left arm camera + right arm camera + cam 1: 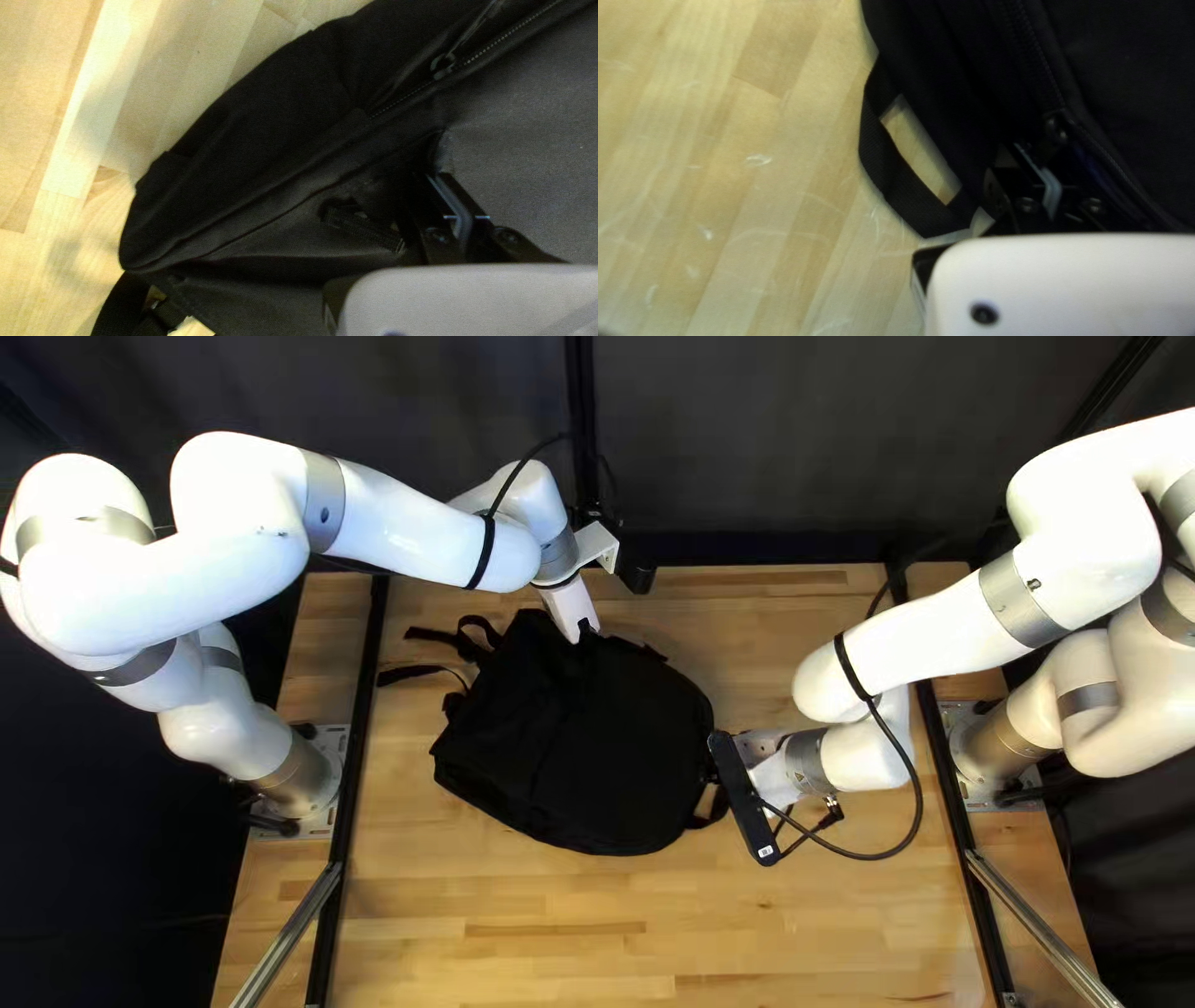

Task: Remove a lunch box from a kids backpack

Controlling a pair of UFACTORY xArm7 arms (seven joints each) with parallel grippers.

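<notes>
One large backpack [573, 747] of black cloth, rounded at one end, is lying on the pale, plank-grained wooden surface [523, 958] in the middle of the top left view, thin black straps [432, 634] trailing from its upper left. Where the lunch box is lying, I cannot tell. My left gripper [585, 631] is reaching down onto the bag's far edge; my right gripper [772, 772] is sitting at its right side, partly hidden behind a black bar [743, 799]. On that bar a small pale label [766, 849] is showing, too small to read. The left wrist view is adding a fine-toothed zip [498, 46] with a ringed pull [443, 65], a ribbed black tab [364, 229] and a dark buckle [167, 312]. My left gripper's fingers are standing pressed together at the creased cloth; whether they are pinching a fold, I cannot tell. The right wrist view is showing a flat webbing loop [903, 196] and a metal zip slider [1056, 129], just beyond my right gripper [1021, 152]. Its fingers are also standing together, whatever lies between them being too dark to tell.
</notes>
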